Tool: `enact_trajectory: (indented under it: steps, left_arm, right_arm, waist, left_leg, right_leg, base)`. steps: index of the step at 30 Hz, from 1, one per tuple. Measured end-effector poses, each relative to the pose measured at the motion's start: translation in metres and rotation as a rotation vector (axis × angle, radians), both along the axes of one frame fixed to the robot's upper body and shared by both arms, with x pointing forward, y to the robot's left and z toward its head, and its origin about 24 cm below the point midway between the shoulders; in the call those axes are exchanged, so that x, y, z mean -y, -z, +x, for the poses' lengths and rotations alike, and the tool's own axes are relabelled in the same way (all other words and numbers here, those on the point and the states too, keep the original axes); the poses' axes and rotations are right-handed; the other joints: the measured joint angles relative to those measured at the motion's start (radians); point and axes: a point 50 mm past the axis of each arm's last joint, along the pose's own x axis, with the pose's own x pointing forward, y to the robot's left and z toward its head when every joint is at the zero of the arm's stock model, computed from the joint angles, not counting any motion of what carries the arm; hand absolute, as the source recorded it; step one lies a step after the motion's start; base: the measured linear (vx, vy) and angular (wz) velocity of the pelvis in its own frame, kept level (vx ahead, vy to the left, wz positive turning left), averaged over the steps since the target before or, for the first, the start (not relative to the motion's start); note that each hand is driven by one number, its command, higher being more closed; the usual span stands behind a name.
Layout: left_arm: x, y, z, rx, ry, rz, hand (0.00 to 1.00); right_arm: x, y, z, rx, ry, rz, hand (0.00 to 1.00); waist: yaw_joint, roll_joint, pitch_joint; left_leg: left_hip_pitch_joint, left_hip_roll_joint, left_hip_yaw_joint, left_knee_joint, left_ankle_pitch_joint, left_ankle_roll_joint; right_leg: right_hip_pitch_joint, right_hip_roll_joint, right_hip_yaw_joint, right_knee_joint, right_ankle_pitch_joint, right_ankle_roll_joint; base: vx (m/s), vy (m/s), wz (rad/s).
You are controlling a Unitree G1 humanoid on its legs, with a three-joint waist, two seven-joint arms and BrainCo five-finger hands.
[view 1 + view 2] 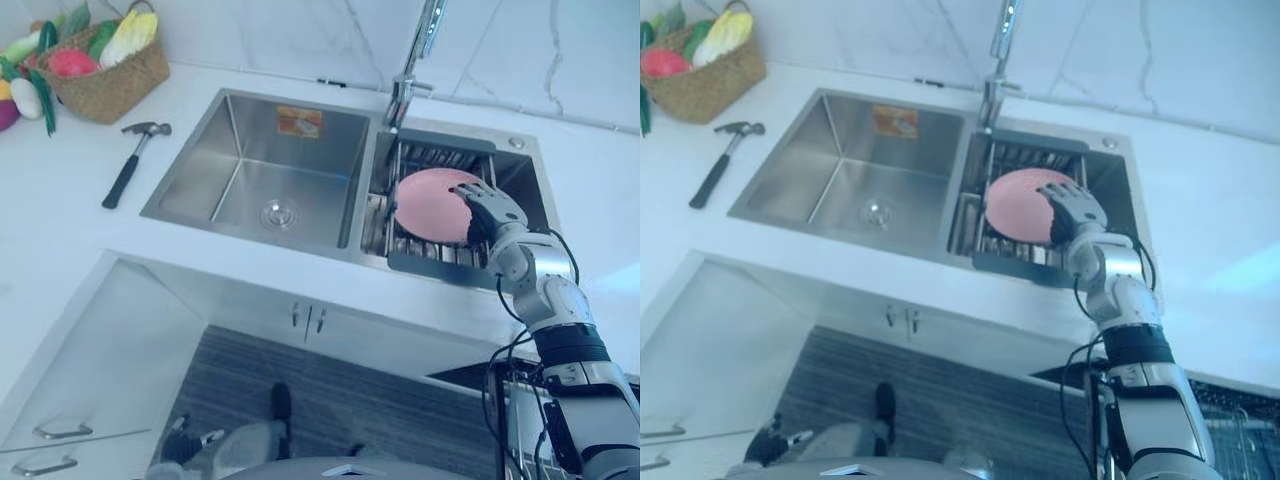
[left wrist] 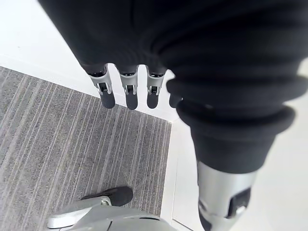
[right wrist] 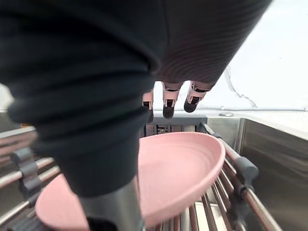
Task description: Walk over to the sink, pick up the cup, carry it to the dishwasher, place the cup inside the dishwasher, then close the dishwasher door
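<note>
Clearly the step in hand is the pick-up, and it is not yet made. No cup is to be seen. What lies in the rack (image 1: 440, 256) in the right basin of the sink (image 1: 250, 150) is a shallow pink dish (image 1: 428, 205), tilted, with its rim leaning on the bars.

The right hand (image 1: 492, 210) hangs over the dish's right edge. Its fingers (image 3: 167, 108) are straight above the rim, the thumb is low on the near side, and it grips nothing. Whether any fingertip touches the dish, I cannot tell. The left hand (image 2: 127, 91) hangs idle above the floor (image 2: 72, 144), fingers relaxed and empty.

To do this well, I would bring the fingers down into the hollow and the thumb under the outer rim, so that the rim is pinched between them. The dish looks smooth and probably slippery, so the grip should sit deep on the rim, not out at the fingertips, before any lift.

The lift should go straight up until the dish is clear of the bars and their dark pegs, since a sideways pull could catch the rim. The tap (image 1: 405, 90) stands just behind the rack, so the dish should come away toward the robot, not back.
</note>
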Motion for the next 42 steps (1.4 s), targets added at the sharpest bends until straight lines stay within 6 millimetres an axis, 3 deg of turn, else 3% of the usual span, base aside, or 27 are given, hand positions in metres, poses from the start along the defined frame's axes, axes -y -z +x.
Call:
enact_trajectory:
  steps: [5, 10, 14, 21, 26, 42]
  left_arm:
    - [-0.006, -0.003, 0.009, 0.031, -0.013, 0.005, 0.0]
    - [-0.008, -0.011, 0.025, 0.098, -0.023, 0.017, 0.0]
    - [-0.012, -0.012, 0.026, 0.102, -0.022, 0.025, 0.0]
    - [-0.011, -0.014, 0.035, 0.135, -0.02, 0.019, 0.0]
    - [-0.013, -0.02, 0.047, 0.18, -0.028, 0.032, 0.0]
    - [-0.009, -0.023, 0.057, 0.221, -0.024, 0.034, 0.0]
  right_arm:
    - [0.003, -0.004, 0.004, 0.012, 0.033, 0.006, 0.0]
    - [0.005, -0.026, 0.011, 0.063, 0.043, -0.019, 0.0]
    - [0.0, -0.039, 0.016, 0.109, 0.03, -0.022, 0.0]
    - [0.003, -0.052, 0.02, 0.154, 0.048, -0.051, 0.0]
    - [0.0, -0.06, 0.022, 0.189, 0.038, -0.063, 0.0]
    - [-0.003, -0.066, 0.022, 0.243, 0.019, -0.198, 0.0]
  waist:
    - [0.0, -0.013, 0.03]
    - [0.006, -0.021, 0.076]
    - [0.006, -0.021, 0.09]
    - [0.012, -0.01, 0.125]
    - [0.017, 0.003, 0.127]
    - [0.029, 0.027, 0.134]
  left_leg:
    - [-0.025, -0.001, 0.0, 0.0, 0.011, -0.005]
    - [-0.045, -0.003, -0.001, 0.001, 0.03, 0.027]
    - [-0.044, 0.0, -0.002, 0.001, 0.03, 0.026]
    - [-0.072, 0.012, -0.002, 0.0, 0.029, 0.006]
    - [-0.11, 0.036, 0.015, 0.001, 0.044, 0.006]
    - [-0.133, 0.047, 0.012, 0.001, 0.062, 0.011]
  right_leg:
    - [-0.027, -0.001, 0.001, -0.004, -0.005, -0.006]
    - [-0.044, 0.0, 0.001, 0.001, 0.001, 0.003]
    - [-0.049, 0.0, 0.001, 0.008, 0.001, 0.003]
    - [-0.084, 0.008, 0.004, 0.018, 0.001, 0.002]
    - [-0.134, 0.026, 0.033, 0.025, 0.014, -0.018]
    - [-0.157, 0.039, 0.032, 0.029, 0.007, -0.03]
  base:
    - [0.01, 0.002, 0.0]
    - [0.03, 0.005, 0.02]
    - [0.02, -0.005, 0.01]
    - [-0.04, -0.013, -0.03]
    - [-0.07, -0.033, -0.13]
    - [-0.01, -0.03, 0.0]
